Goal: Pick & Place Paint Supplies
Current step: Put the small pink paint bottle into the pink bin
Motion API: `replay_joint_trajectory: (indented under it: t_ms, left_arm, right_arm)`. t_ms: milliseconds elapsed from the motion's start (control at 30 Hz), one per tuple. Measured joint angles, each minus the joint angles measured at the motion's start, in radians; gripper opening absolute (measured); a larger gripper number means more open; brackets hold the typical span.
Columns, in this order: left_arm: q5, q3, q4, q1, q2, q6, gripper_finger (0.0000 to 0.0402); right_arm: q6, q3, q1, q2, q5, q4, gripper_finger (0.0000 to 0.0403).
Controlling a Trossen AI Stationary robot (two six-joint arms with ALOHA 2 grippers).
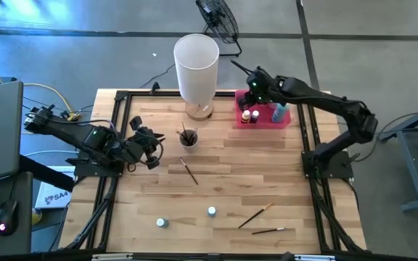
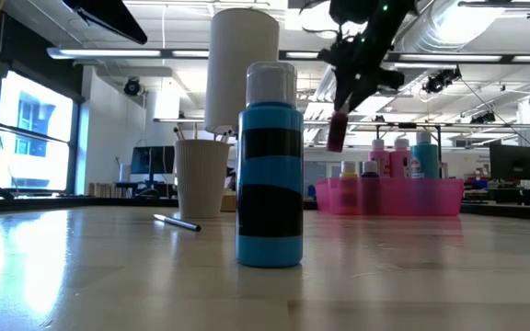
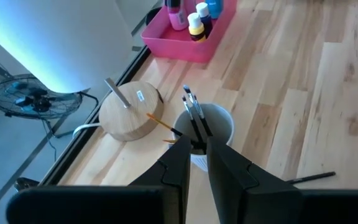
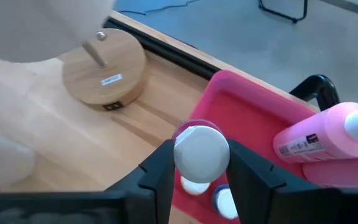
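Right gripper [image 4: 197, 163] hangs over the pink tray's [image 4: 241, 102] near-lamp corner, fingers clamped on a small white-capped paint bottle [image 4: 201, 152]. Two tiny bottles [image 4: 196, 185] stand directly beneath; a drop here likely lands on their caps and topples them, or tips over the rim.

Left gripper [image 3: 196, 163], fingers nearly together and empty, hangs well above and to the left of the brush cup [image 3: 219, 124].

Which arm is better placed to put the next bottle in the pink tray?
Right: its gripper already holds a white-capped bottle above the pink tray. The left gripper is well above and to the left of the brush cup.
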Motion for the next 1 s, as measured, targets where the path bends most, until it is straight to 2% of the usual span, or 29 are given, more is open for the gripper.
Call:
replay_joint_trajectory:
  t_ms: [500,1000]
  left_arm:
    - [-0.006,0.000,-0.010,0.000,-0.023,-0.003,0.0049]
    - [-0.008,0.000,-0.016,0.000,-0.024,-0.003,0.0049]
  right_arm:
    - [-0.028,0.000,-0.103,0.122,-0.045,0.062,0.0121]
    - [-0.048,0.000,-0.104,0.210,-0.060,0.084,0.0113]
